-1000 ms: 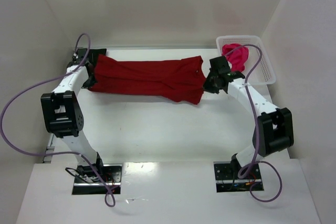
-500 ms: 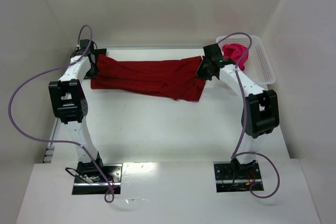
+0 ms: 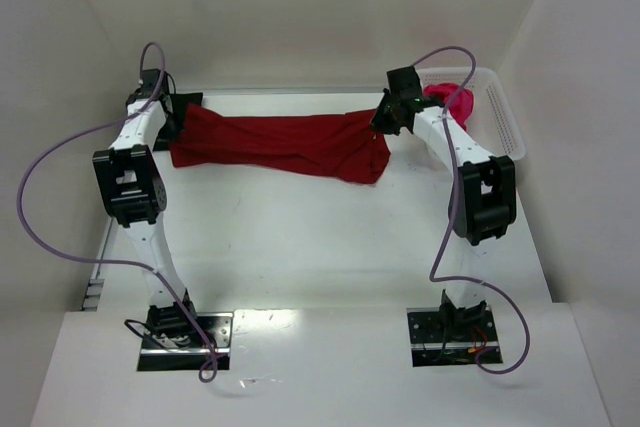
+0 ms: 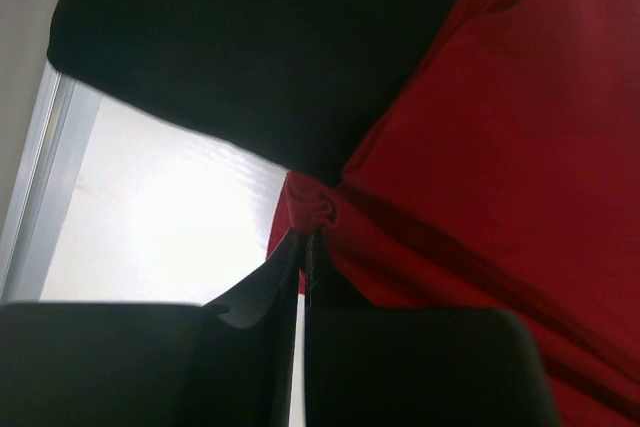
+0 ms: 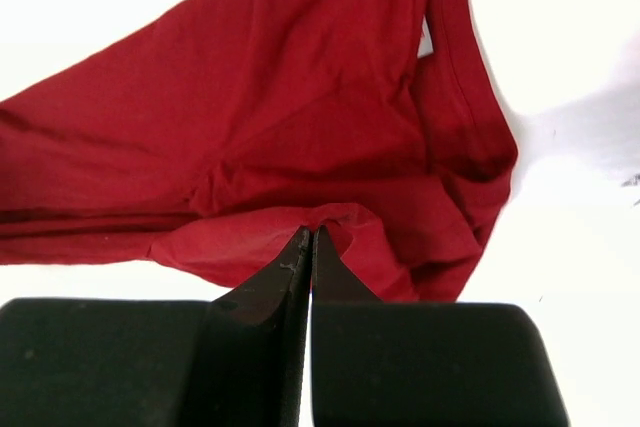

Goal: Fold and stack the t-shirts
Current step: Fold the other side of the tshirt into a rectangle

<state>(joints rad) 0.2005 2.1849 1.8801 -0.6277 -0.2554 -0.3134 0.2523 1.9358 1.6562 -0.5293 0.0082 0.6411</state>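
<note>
Pinching on both sides: your left gripper (image 4: 303, 239) has its fingers closed to a sliver on a bunched corner of the dark crimson red cloth t-shirt (image 4: 500, 147). Your right gripper (image 5: 310, 237) is clamped the same way on a fold at the shirt's opposite edge, jaws nearly touching. From the top camera, the shirt is stretched between the two grippers across the far part of the white table (image 3: 300, 237). Its left end is by the far-left corner and its right end droops into a wider flap low over the tabletop; you can't tell whether it touches. The left wrist view shows a black cloth-like sheet (image 4: 250, 37) just above the pinch, not clear enough to identify. A bright magenta-pink cloth t-shirt (image 3: 458, 102) sits crumpled in the white plastic lattice basket (image 3: 505, 127) at the far-right corner, just beside the right gripper.
</note>
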